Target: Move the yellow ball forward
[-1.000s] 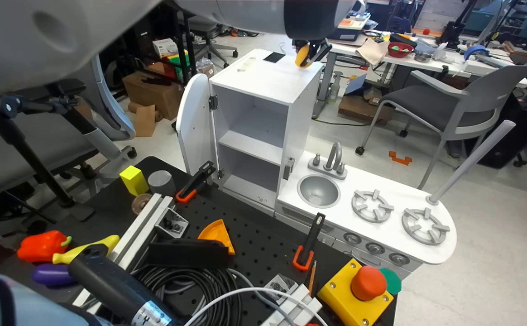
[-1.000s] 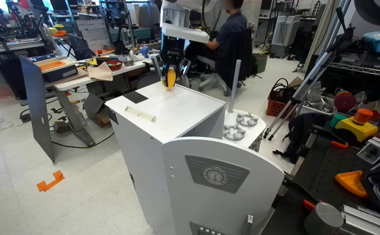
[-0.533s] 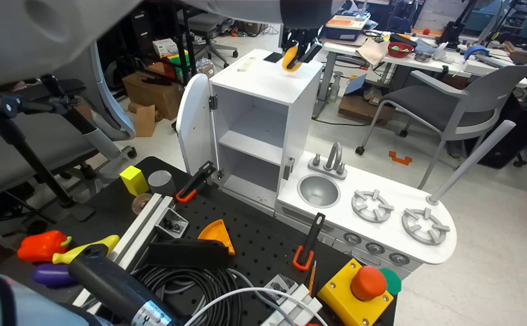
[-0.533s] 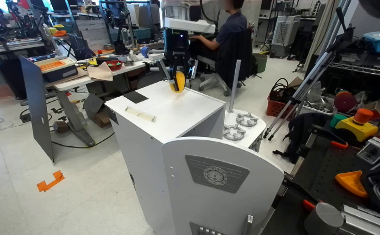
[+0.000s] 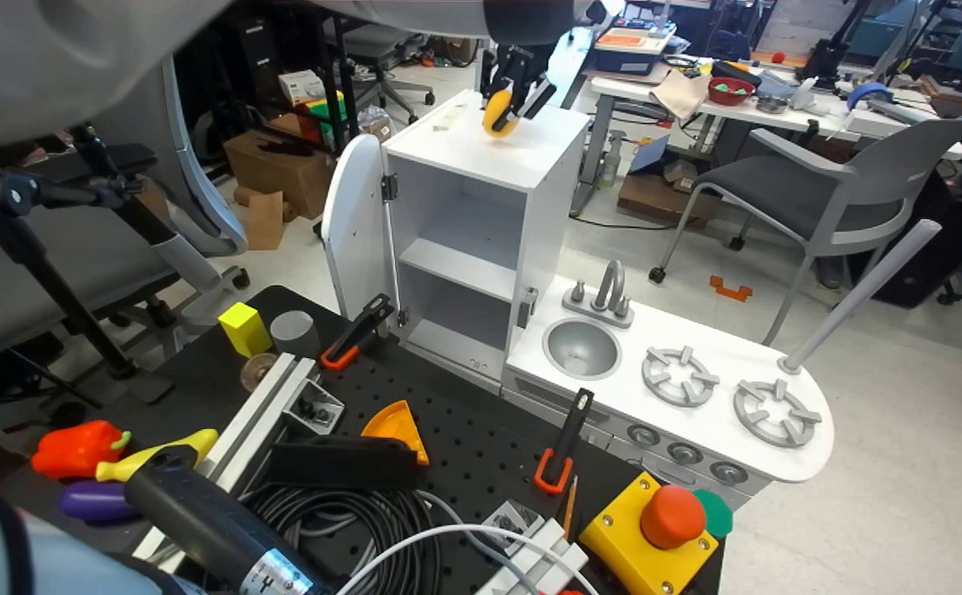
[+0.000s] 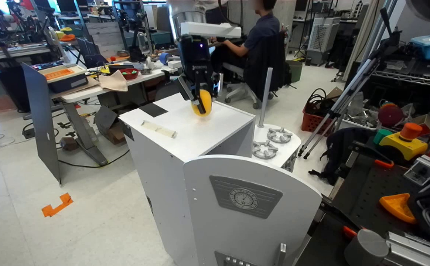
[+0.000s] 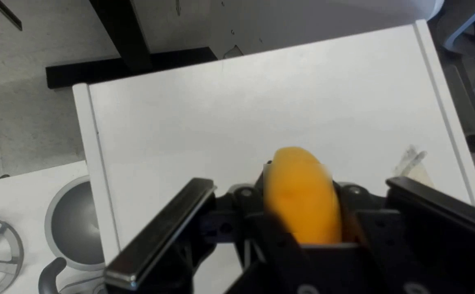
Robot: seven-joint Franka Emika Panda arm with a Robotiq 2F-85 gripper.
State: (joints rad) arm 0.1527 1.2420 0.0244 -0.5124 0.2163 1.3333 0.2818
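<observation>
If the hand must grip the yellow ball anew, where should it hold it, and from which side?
Probably opposite sides of its middle, from above: the yellow ball is rounded, with no handle showing, and the hand, pointing down, pinches its sides over the white cabinet top.

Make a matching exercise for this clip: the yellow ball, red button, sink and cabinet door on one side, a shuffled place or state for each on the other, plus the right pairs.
Things
1. yellow ball
2. red button
3. grey sink
4. cabinet door

Places and states
A. mounted on a yellow box
B. standing open
C. set into the white counter
D. gripped by the tool over the cabinet top

Right pairs: 1-D, 2-A, 3-C, 4-B
</observation>
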